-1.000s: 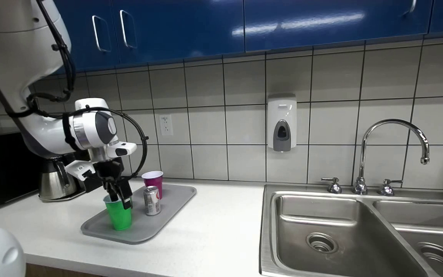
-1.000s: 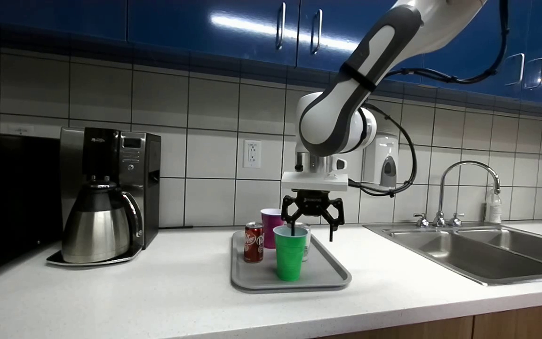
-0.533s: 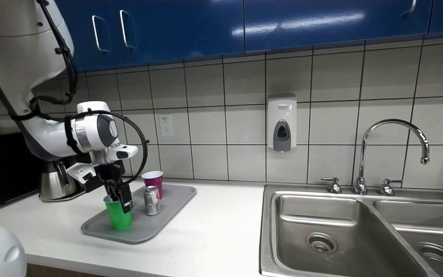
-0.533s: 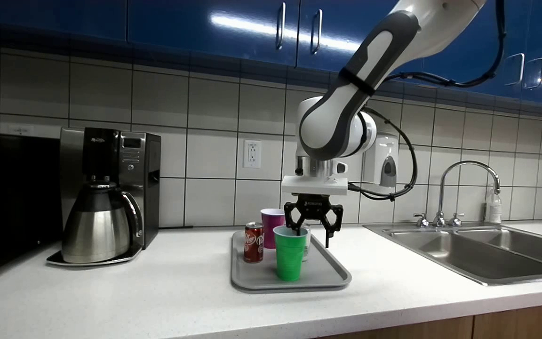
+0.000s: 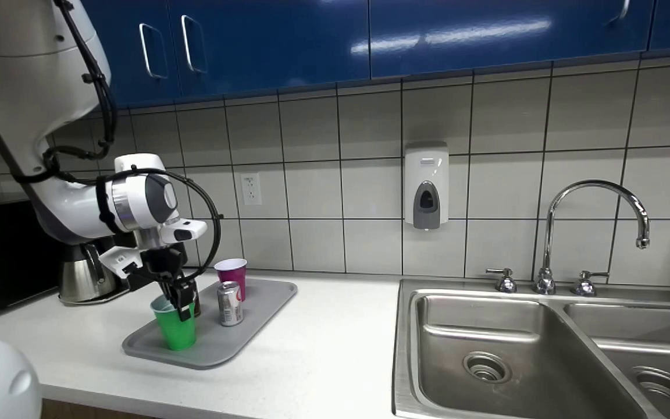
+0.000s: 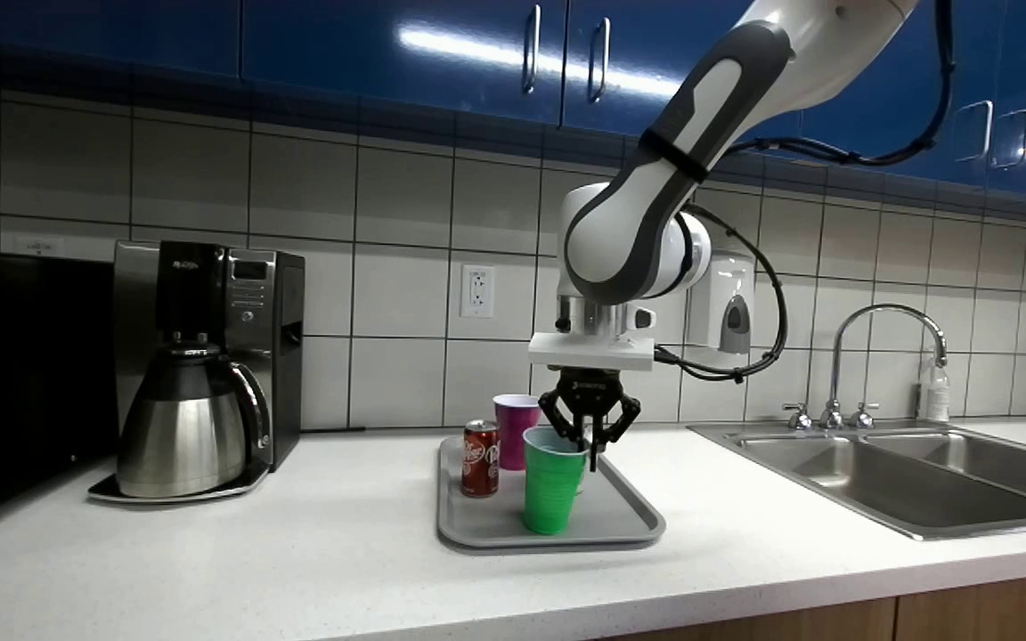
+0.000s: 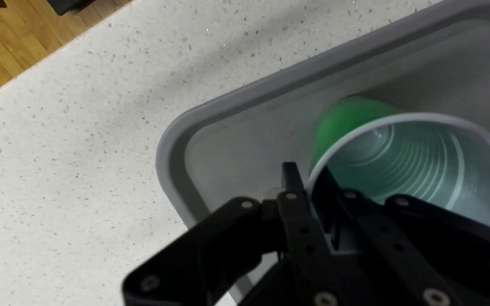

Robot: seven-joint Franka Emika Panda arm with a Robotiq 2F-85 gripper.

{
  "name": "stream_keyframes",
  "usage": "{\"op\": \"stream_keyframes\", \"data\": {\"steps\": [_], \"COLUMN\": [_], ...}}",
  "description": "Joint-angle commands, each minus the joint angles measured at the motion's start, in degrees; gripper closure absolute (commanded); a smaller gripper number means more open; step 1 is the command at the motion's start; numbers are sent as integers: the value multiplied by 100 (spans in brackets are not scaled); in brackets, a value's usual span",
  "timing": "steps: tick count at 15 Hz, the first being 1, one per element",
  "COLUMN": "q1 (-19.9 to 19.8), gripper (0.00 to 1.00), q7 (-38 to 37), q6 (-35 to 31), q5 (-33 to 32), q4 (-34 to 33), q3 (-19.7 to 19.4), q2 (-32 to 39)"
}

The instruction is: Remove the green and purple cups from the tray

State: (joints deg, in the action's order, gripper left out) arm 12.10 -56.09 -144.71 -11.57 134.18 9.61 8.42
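The green cup (image 6: 549, 494) stands slightly tilted at the near end of the grey tray (image 6: 620, 527), its mouth upward. My gripper (image 6: 587, 456) is closed over the cup's wall at the rim. In the wrist view one of the fingers (image 7: 291, 176) lies against the outside of the green cup (image 7: 347, 117), and the opposite one reaches inside, partly hidden by the rim. Farther back on the tray, the purple cup (image 5: 236, 282) stands upright with its pale rim, apart from the gripper; it is partly covered by the green cup and cans in an exterior view.
A red soda can (image 6: 480, 458) and a silver can (image 5: 230, 304) share the tray with the cups. Beside the tray are a coffee maker (image 6: 255, 374) with a steel carafe and, farther along the counter, a steel sink (image 5: 486, 326). Blue cabinets (image 5: 277, 41) hang above.
The gripper has lowered slightly and its fingers have come together over the green cup's wall. The green cup's rim has shifted and the cup now leans a little. The purple cup and cans stay put.
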Motion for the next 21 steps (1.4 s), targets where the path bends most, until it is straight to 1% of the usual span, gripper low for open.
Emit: {"op": "stream_keyframes", "data": {"steps": [1,11,21], "q1": [103,22,-206], "gripper": [100,99,99], "q7": [-147,-43,138], "q6": [-114,-192,-111], "q5": [36,287,622], "q4": [-17,279,998], "q3": [-93,-63,-21], "q2": [-69,-698,-1757]}}
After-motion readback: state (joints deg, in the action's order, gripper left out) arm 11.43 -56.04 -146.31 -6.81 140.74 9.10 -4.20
